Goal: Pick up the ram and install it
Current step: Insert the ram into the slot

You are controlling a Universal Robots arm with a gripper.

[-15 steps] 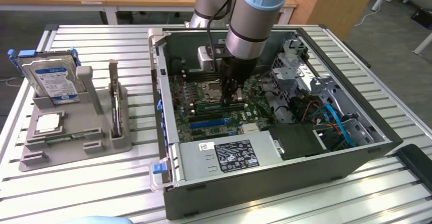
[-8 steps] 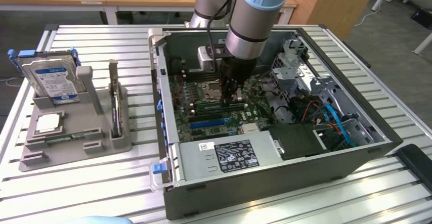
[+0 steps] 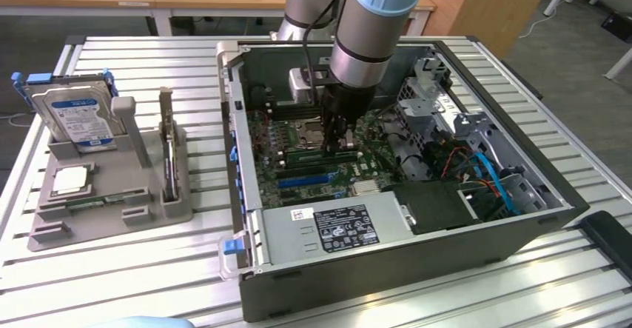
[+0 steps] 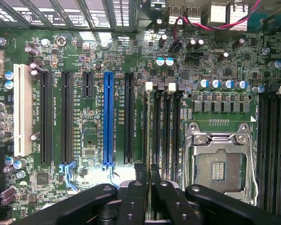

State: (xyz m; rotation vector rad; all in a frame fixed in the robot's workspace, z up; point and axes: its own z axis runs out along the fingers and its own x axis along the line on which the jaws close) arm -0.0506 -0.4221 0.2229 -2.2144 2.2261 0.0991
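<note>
Reaches down into the open computer case (image 3: 395,269) on the counter (image 3: 148,283), with the gripper (image 3: 339,146) low over the motherboard (image 3: 296,158). Pinches, nearly closed, what looks like the ram (image 4: 146,140), seen edge-on as a thin dark line and hard to make out. Holds it along the memory slot between the black expansion slots and the empty CPU socket (image 4: 220,164). Leaves, well apart on the grey tray (image 3: 109,224), a second green stick (image 3: 99,200) lying flat near the blue-labelled hard drive (image 3: 77,117).
</note>
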